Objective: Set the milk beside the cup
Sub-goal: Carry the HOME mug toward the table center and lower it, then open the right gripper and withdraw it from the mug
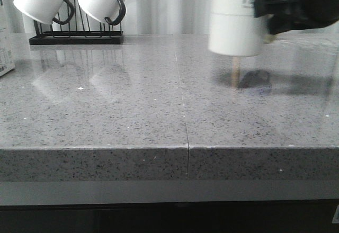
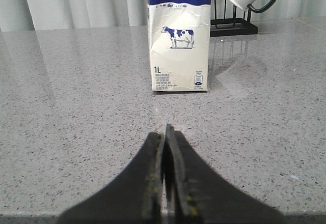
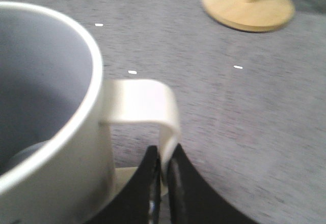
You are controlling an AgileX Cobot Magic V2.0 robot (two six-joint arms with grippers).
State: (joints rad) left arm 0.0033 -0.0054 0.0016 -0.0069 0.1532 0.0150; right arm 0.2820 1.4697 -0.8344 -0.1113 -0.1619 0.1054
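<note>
The large white cup hangs in the air above the right rear of the counter, blurred by motion. My right gripper is shut on its handle. In the right wrist view the jaws pinch the white handle, with the cup's greyish inside beside them. The milk carton stands upright on the counter ahead of my left gripper, which is shut and empty, well short of the carton. In the front view only the carton's edge shows at the far left.
A black rack with two white black-handled mugs stands at the back left. A round wooden base with a post stands on the counter behind the raised cup, which hides nearly all of it in the front view. A seam runs down the grey counter.
</note>
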